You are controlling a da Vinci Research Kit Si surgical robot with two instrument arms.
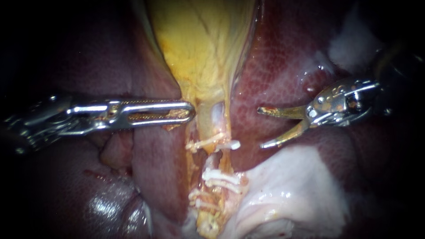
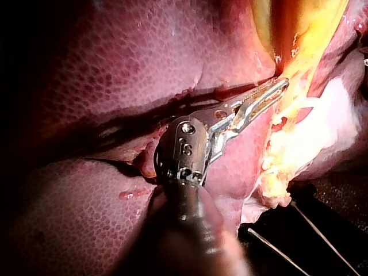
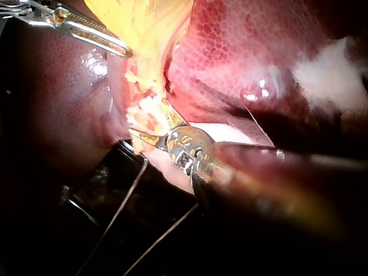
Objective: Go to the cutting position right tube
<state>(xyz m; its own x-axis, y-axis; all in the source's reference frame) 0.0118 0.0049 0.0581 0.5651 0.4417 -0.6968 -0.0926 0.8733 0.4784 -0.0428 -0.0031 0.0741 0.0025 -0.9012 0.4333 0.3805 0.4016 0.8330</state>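
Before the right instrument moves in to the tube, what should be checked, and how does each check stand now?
1. End effector of right instrument open: ok.
2. Nothing caught in it: ok, only liver lies behind.
3. Clips on the tube: ok, upper clip and lower clips.
4. Tube bare between them: ok.
5. Tips of right instrument at the tube: not ok, they are short of it.
6. Grip of left instrument on gallbladder: cannot tell.

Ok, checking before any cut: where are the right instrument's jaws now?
Endoscope view: the right instrument comes in from the right, jaws open over the liver, just right of the upper clip, apart from it.
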